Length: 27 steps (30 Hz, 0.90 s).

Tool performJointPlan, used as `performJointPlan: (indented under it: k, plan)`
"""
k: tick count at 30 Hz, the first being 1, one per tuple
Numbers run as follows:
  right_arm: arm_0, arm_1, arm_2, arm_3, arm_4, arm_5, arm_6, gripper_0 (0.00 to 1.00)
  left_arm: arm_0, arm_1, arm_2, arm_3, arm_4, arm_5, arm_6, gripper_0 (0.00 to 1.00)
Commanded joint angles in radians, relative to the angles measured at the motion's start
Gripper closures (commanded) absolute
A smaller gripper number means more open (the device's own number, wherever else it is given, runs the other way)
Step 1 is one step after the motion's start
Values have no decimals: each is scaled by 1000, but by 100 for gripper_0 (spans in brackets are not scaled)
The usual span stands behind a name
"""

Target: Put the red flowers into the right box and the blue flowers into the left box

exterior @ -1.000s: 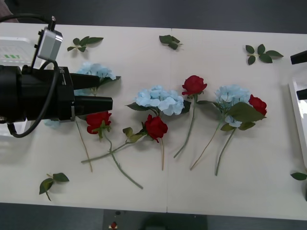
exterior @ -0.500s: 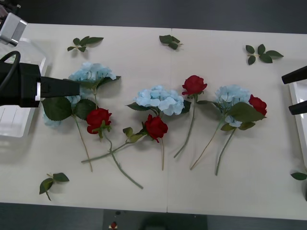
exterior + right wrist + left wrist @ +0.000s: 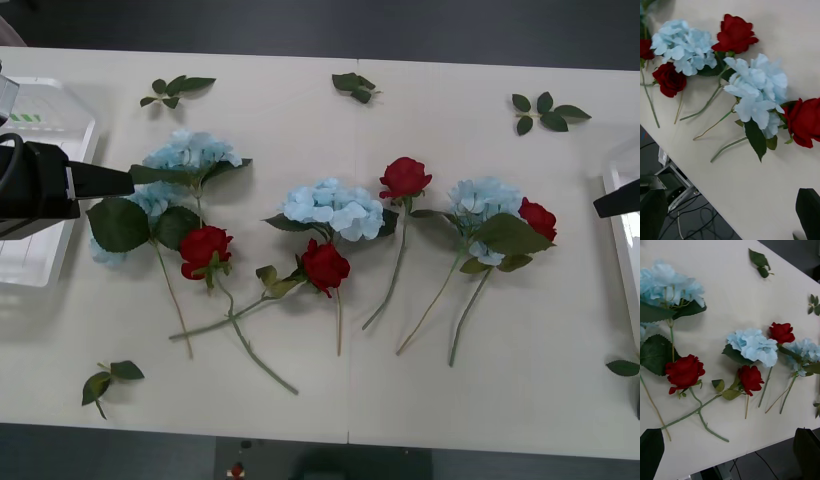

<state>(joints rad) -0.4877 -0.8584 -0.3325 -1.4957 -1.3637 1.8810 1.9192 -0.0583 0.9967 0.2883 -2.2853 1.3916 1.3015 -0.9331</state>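
front view: the left gripper (image 3: 128, 182) pokes in from the left edge, fingers too overlapped to tell their gap, beside the left box (image 3: 50, 272), a ribbed white tray at far left. four red flowers (image 3: 205, 247), deep crimson blooms on thin stems, lie across mid-table among four fluffy pale blue flowers (image 3: 332, 207). the right gripper (image 3: 622, 198) peeks in at the right edge over the right box (image 3: 612, 215), spread unclear here.

right wrist view: dark fingers (image 3: 809, 210) sit at both bottom corners, spread wide, nothing held; one blue cluster fills the centre, roses around it.

left wrist view: fingers (image 3: 651, 450) sit at both bottom corners, wide apart and empty, roses centre frame on the table (image 3: 726, 288).
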Motion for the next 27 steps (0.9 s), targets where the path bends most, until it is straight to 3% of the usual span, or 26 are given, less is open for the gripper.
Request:
performJointPlan:
  k: [1, 6, 12, 17, 27]
  plan:
    - [18, -39, -17, -23, 71, -5, -152, 0, 40, 39, -17, -31, -63, 4, 123, 0]
    - [58, -37, 3, -133, 186, -39, -404, 0, 55, 39, -52, -30, -166, 48, 209, 0]
    - [126, -36, 106, -281, 314, -140, -735, 0, 55, 40, -90, -25, -272, 108, 292, 0]
    - [161, -31, 185, -302, 357, -227, -885, 0, 51, 39, -158, -20, -402, 119, 309, 0]
    - [178, -30, 343, -310, 405, -361, -1072, 0, -12, 39, -271, 76, -482, 114, 304, 0]
